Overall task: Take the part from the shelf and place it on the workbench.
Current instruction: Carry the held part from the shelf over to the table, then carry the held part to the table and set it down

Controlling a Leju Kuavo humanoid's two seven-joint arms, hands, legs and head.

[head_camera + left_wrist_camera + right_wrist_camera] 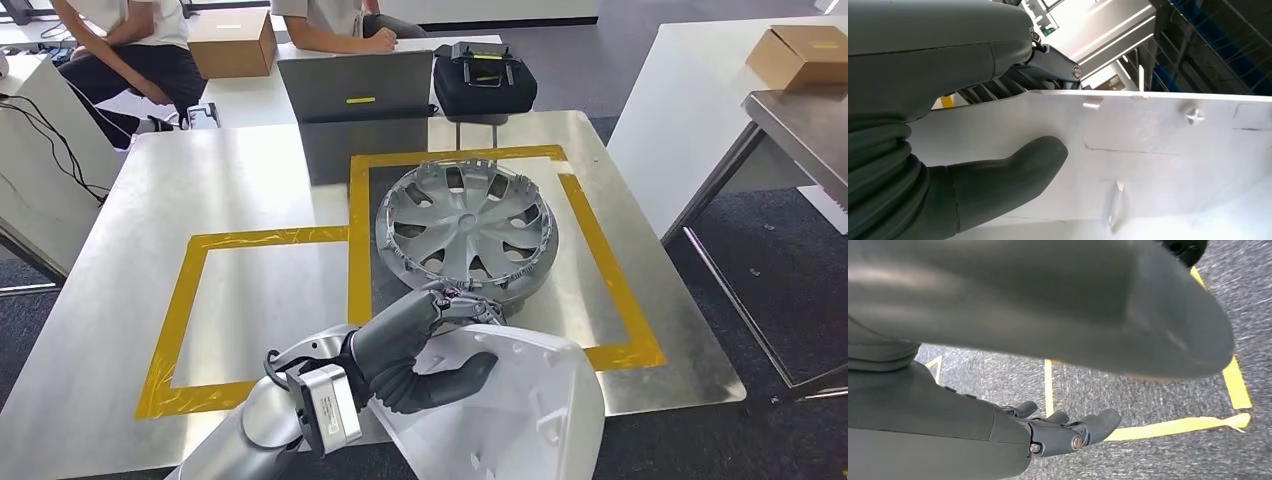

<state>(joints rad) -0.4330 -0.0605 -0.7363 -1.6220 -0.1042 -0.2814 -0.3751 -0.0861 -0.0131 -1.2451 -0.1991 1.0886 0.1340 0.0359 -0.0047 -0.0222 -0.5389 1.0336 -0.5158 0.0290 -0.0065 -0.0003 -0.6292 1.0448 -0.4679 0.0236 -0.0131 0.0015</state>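
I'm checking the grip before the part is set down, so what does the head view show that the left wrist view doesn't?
Head view alone: the steel workbench with yellow tape squares, a grey wheel cover in the right-side square, and the laptop.
Left wrist view alone: close detail of the part's moulded clips.
Both: the left hand gripping the white part, thumb on its face.

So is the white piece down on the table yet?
No. The left hand grips the white part at the workbench's near edge.

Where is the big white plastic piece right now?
In the head view the white plastic part is at the near edge of the metal workbench, held by the left hand, just in front of the silver hubcap in the right yellow-taped square.
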